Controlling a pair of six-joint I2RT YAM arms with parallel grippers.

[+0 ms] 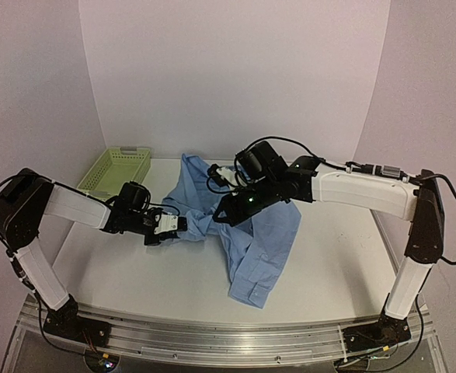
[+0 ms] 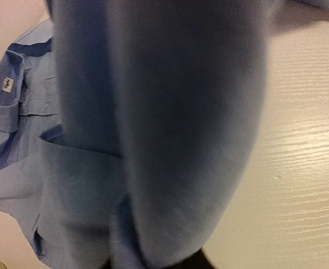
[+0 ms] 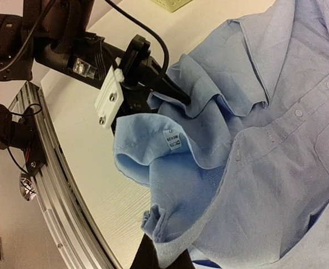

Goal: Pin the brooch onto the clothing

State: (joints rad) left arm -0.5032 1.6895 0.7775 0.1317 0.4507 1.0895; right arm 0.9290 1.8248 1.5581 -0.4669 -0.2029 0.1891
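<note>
Light blue long-sleeved cotton-like shirt [image 1: 262,233]: woven cloth, matt, fine-textured, softly creased. Small white printed label [image 3: 172,140] on the shirt: flat woven or paper-like tag, matt. Pale shirt buttons [image 3: 299,112]: smooth, slight sheen. White counter [image 1: 134,264]: smooth satin finish; faint linear wood-like grain shows in the left wrist view. Pale green rectangular basket [image 1: 133,151]: moulded plastic, perforated walls, low gloss. White arm links [image 1: 72,206]: smooth semi-gloss casing. Near-edge rail [image 1: 235,342]: bare brushed metal, reflective.

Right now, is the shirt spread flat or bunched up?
Bunched up. The shirt lies crumpled in deep folds on the table, with one fold pinched in the left end effector.
</note>
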